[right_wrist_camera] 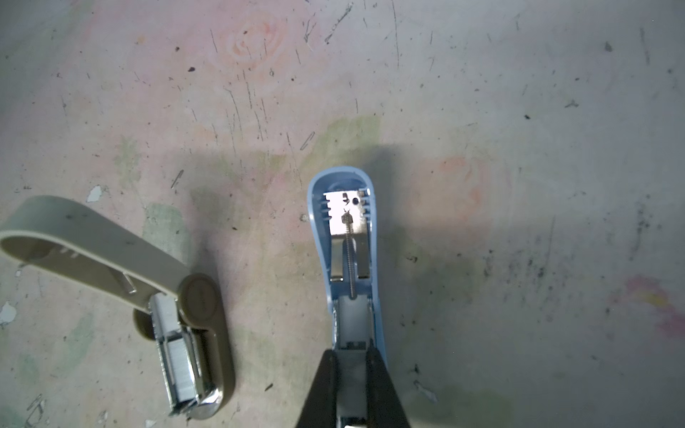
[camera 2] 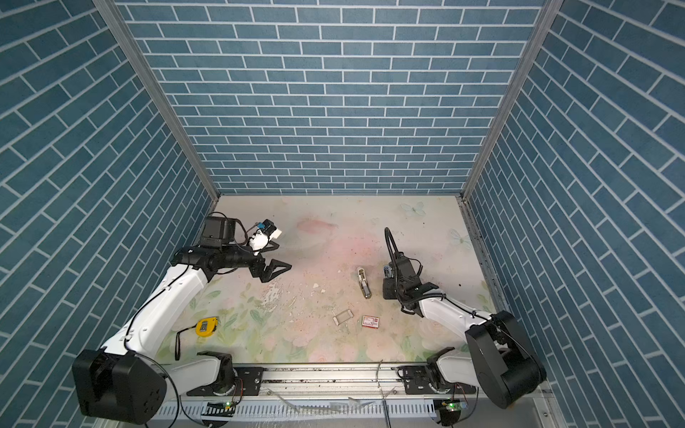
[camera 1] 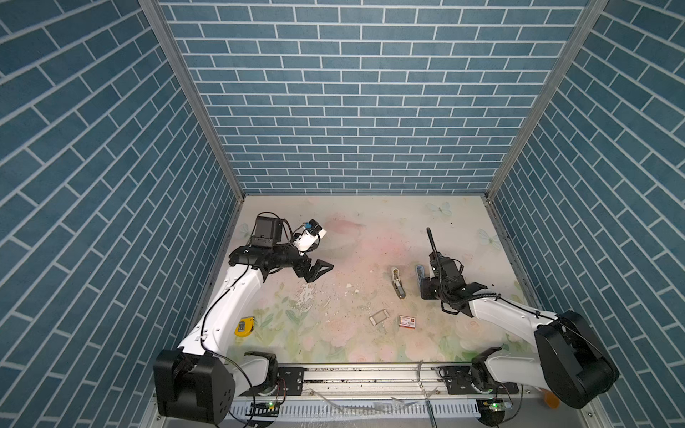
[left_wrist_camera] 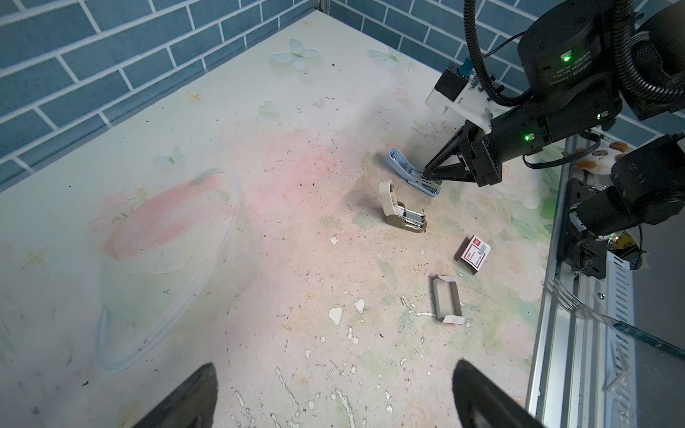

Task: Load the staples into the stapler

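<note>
Silvery ribbed staples (right_wrist_camera: pixel 180 365) sit in beige stapler (right_wrist_camera: pixel 92 237).

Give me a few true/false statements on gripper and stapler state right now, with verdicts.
1. The left gripper is open and empty, away from both staplers. True.
2. Both staplers are shut. False: the blue stapler and the beige stapler both lie with their tops hinged open.
3. The right gripper has its fingers at the beige stapler. False: they are closed at the blue stapler's magazine.
4. The red-and-white box lies nearer the front rail than either stapler does. True.
5. The yellow tape measure sits on the right gripper's side. False: it lies on the left gripper's side.
</note>
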You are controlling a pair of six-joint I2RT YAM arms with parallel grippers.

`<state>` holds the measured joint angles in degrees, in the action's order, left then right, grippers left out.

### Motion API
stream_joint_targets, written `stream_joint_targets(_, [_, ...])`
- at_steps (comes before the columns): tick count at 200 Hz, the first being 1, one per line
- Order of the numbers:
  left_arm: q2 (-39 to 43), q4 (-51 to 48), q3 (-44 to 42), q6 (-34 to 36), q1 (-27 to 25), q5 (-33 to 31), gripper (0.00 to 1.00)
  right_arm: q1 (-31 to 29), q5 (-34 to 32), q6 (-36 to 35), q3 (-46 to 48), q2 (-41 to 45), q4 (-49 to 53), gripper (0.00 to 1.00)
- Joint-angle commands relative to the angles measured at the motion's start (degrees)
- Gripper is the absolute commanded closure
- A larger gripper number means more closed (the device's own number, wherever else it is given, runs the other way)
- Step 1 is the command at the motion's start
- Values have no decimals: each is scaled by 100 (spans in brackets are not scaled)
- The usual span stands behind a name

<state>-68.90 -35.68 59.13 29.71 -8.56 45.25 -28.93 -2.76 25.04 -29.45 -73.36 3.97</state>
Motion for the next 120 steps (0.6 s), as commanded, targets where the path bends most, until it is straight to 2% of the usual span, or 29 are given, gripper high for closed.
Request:
stream_joint_targets(1, [-8, 37, -86, -16, -32, 71, 1, 19, -50, -157, -123, -8, 102, 89])
stream_joint_targets(120, [26, 99, -113, -18, -32, 126, 0, 23, 485, 9, -218, -82, 19, 89])
